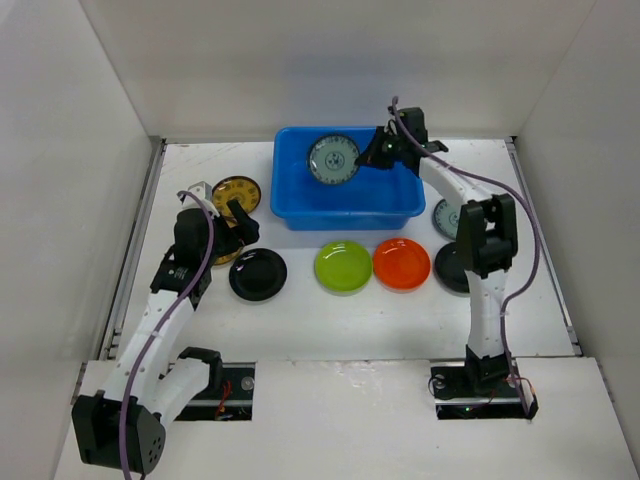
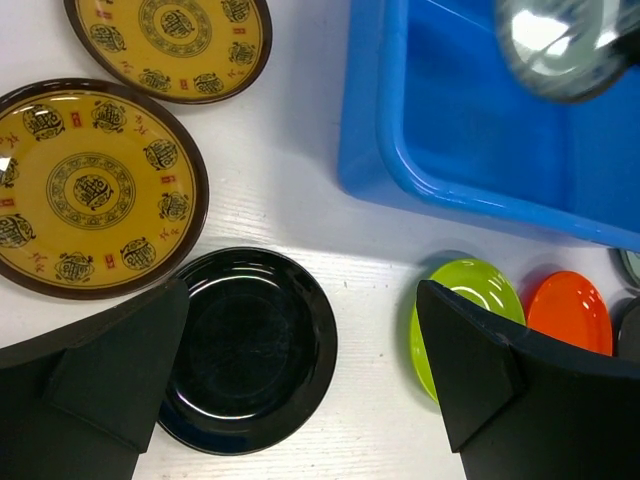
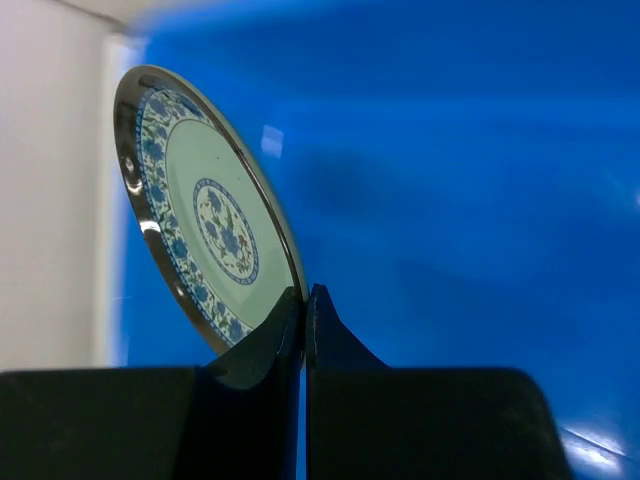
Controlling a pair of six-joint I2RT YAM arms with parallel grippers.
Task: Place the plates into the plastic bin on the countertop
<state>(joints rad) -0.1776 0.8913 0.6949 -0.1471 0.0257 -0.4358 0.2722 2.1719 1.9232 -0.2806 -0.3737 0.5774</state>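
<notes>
My right gripper (image 1: 372, 155) (image 3: 305, 300) is shut on the rim of a blue-grey patterned plate (image 1: 333, 160) (image 3: 205, 220), holding it tilted on edge inside the blue plastic bin (image 1: 345, 212) (image 3: 450, 200). My left gripper (image 1: 240, 225) (image 2: 300, 290) hangs open above the countertop, just behind a glossy black plate (image 1: 258, 275) (image 2: 245, 350). It holds nothing. Two yellow-brown patterned plates (image 2: 95, 190) (image 2: 170, 40) lie to the left of the bin (image 2: 370, 100). A lime green plate (image 1: 343, 266) (image 2: 470, 300) and an orange plate (image 1: 401, 264) (image 2: 570, 310) lie in front of it.
A second black plate (image 1: 450, 270) and another blue-grey plate (image 1: 443, 217) lie right of the bin, partly behind my right arm. White walls close in the countertop (image 1: 330, 320) on the left, back and right.
</notes>
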